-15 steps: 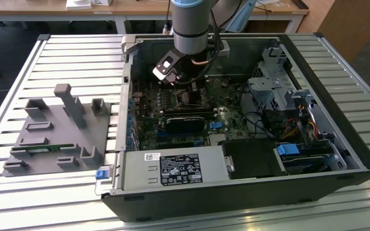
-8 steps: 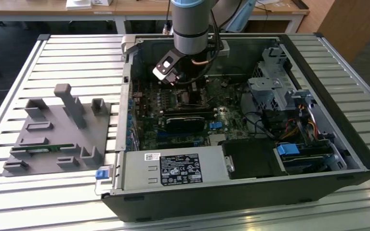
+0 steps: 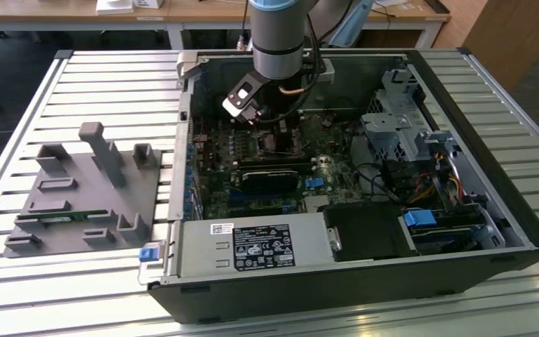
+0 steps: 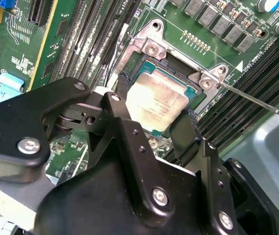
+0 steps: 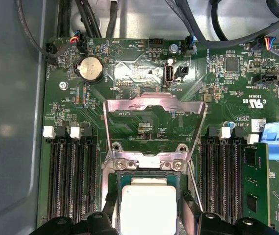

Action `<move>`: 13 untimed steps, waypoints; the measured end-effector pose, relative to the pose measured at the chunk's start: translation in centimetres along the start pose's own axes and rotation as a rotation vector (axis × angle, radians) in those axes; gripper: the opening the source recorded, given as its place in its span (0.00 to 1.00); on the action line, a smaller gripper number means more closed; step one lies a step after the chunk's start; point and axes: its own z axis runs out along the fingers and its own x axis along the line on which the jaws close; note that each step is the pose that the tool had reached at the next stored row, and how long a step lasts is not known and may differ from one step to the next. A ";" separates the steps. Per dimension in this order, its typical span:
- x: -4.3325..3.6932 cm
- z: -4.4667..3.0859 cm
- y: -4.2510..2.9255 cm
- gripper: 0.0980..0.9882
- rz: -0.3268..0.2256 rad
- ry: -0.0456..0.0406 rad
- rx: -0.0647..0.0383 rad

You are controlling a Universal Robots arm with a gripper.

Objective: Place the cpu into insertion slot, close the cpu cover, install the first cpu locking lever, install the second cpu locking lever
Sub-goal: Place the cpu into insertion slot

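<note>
The cpu [image 4: 156,100] is a silver-grey square lying flat and low in the insertion slot [image 5: 144,172], which is the black socket on the green board. My gripper [image 4: 154,104] hangs straight over it. One black finger [image 4: 122,85] is just off one side of the chip and the other finger [image 4: 187,122] just off the opposite side. In the first wrist view the cpu [image 5: 147,205] also shows between the fingertips [image 5: 109,208]. The cpu cover [image 5: 154,105] stands swung open behind the socket. A thin locking lever [image 4: 257,100] sticks out sideways. In the exterior view the gripper [image 3: 267,137] is down inside the case.
Black memory slots [image 5: 73,181] run along both sides of the socket. A coin battery [image 5: 89,67] and cables lie beyond the cover. The case holds a power supply [image 3: 250,247], a memory module and a drive cage [image 3: 401,126]. A grey fixture [image 3: 82,189] stands outside.
</note>
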 end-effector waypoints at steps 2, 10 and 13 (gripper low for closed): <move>0.00 -0.12 0.01 0.58 0.000 0.0001 0.000; 0.00 -1.02 0.16 0.42 0.002 -0.0001 0.005; -0.01 -1.15 0.32 0.29 0.004 -0.0003 0.012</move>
